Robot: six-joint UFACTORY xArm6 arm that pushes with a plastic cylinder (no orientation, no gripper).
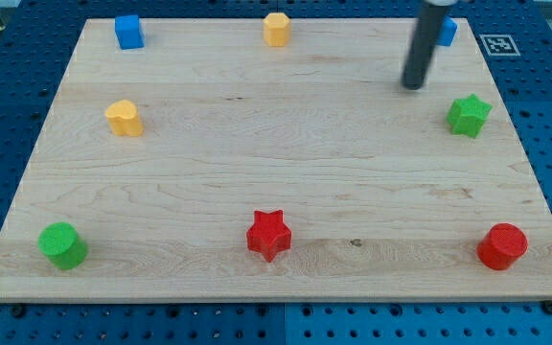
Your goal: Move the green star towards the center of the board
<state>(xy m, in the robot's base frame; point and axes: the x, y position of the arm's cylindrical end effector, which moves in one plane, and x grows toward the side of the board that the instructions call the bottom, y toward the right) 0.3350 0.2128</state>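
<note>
Near the view's right edge of the wooden board [257, 163], green star [469, 115] resting flat — my tip [413, 86] up and to the view's left of it, near but apart, touching no block, only a bare rod with nothing held — blue block [447, 33] partly hidden behind the rod.

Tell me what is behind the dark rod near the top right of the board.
A blue block sits behind the rod; only its right part shows, so its shape cannot be made out. My tip rests on bare board, up and left of the green star.
</note>
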